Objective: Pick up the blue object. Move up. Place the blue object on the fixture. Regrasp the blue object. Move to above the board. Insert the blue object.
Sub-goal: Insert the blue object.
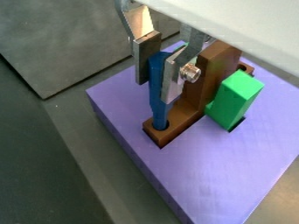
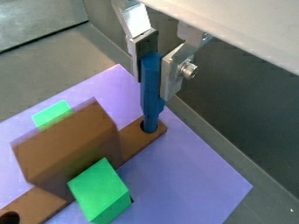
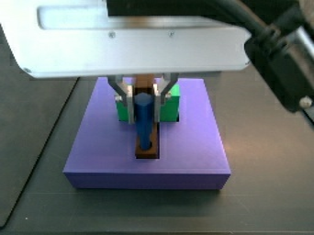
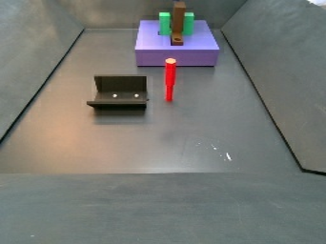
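I've got the gripper [image 1: 165, 63] over the board [image 1: 222, 188], directly above the brown strip [image 2: 70, 157]. The blue object [image 2: 151, 87] stands upright between the fingers [image 1: 145, 44], lower tip already in the round hole at the strip's end near the board's edge, visible in both wrist views. The silver plates are actually clamping the peg, not just flanking it; no gap shows beside the peg.

Peg looks only shallowly seated, so I judge insertion as started, not finished. Risks: if the peg is slightly tilted, pushing down could jam it against the hole's rim or make it slip up through the pads. Letting go too early could leave it leaning or toppling onto the board. The green blocks [image 1: 235, 99] sit close beside the strip, so a sideways correction could knock a finger into one.

In a side view the fixture [image 4: 118, 93] and red peg [image 4: 170, 78] stand on the floor, well apart from the board.
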